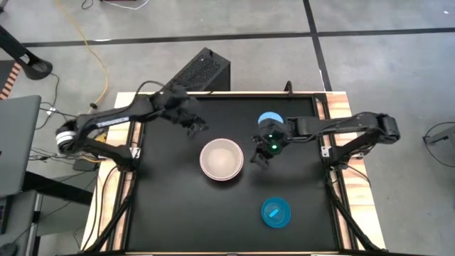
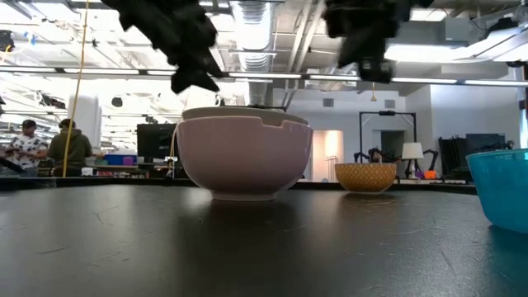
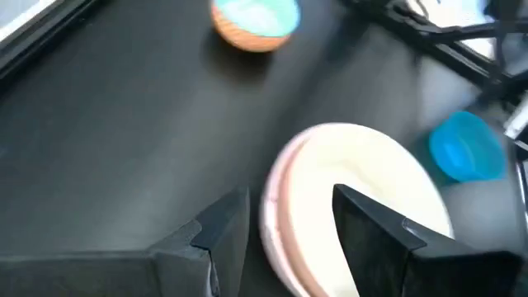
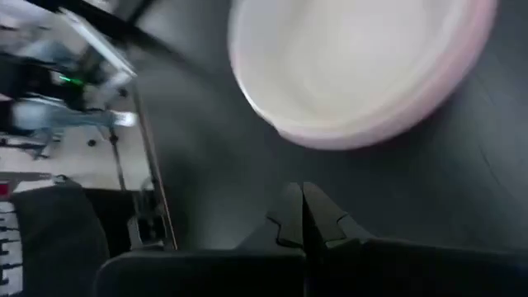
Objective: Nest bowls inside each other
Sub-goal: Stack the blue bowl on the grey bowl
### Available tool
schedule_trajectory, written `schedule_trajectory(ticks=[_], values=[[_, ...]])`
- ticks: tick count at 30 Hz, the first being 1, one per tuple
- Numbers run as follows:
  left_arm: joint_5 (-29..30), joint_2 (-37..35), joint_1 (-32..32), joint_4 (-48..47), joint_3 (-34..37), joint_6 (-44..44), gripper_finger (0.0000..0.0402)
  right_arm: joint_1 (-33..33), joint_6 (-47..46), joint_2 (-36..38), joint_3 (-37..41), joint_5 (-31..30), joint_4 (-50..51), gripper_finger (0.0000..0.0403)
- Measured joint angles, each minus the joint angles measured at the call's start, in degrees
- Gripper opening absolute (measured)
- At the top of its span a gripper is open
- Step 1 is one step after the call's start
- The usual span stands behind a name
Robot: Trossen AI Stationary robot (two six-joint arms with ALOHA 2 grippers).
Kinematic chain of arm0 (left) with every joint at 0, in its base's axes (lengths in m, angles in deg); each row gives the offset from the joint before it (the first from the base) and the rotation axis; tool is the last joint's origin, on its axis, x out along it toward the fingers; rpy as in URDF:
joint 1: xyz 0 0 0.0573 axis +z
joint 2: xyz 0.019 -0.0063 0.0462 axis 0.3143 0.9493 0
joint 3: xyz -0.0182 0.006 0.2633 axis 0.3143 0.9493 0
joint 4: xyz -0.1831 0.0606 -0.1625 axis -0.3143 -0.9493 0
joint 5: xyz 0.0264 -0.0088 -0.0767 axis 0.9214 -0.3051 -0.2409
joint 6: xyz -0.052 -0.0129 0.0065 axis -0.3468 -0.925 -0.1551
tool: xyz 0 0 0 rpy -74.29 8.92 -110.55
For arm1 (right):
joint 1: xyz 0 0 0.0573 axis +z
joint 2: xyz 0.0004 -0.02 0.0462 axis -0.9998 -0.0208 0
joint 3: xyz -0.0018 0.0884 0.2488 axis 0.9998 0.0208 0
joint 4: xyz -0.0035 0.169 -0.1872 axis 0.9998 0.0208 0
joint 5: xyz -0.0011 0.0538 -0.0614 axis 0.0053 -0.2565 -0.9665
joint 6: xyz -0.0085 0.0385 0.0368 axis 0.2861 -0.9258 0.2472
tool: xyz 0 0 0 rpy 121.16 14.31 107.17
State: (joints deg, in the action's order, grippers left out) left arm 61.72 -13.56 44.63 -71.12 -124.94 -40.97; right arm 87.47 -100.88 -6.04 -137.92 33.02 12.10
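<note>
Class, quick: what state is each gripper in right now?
Left gripper: open, holding nothing, above the stacked bowls.
Right gripper: closed, empty.

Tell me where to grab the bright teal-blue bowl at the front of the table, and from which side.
Grip the bright teal-blue bowl by its rim, one finger inside and one outside, coming straight down from above. It sits upright and open, apart from the nested stack, so the thin wall is the only part a narrow gripper could likely pinch. The right gripper, shut now, is nearer and would have to open first.
</note>
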Motion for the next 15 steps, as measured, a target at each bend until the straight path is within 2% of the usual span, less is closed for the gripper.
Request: schedule_trajectory(ticks=[3, 6, 10, 13, 15], values=[[4.2, -4.9, -5.2, -0.9, 2.7, -1.5, 0.0164, 1.8, -2.6, 2.5, 0.0, -3.3, 9.2, 0.0001], [13.7, -9.8, -10.4, -1.6, 7.1, -3.6, 0.0164, 3.7, -6.1, 4.5, 0.0, -8.5, 15.8, 0.0001], [24.2, -15.9, -15.7, 1.3, 15.6, -10.5, 0.0164, 4.7, -11.3, 5.9, 0.0, -20.2, 19.6, 0.0001], [28.5, -20.2, -18.1, 6.0, 22.5, -15.9, 0.0164, 1.6, -12.6, 6.3, 0.0, -28.4, 19.8, 0.0001], [30.5, -22.6, -18.7, 9.1, 26.5, -19.2, 0.0164, -2.8, -9.1, 6.2, 0.0, -29.9, 19.8, 0.0001]])
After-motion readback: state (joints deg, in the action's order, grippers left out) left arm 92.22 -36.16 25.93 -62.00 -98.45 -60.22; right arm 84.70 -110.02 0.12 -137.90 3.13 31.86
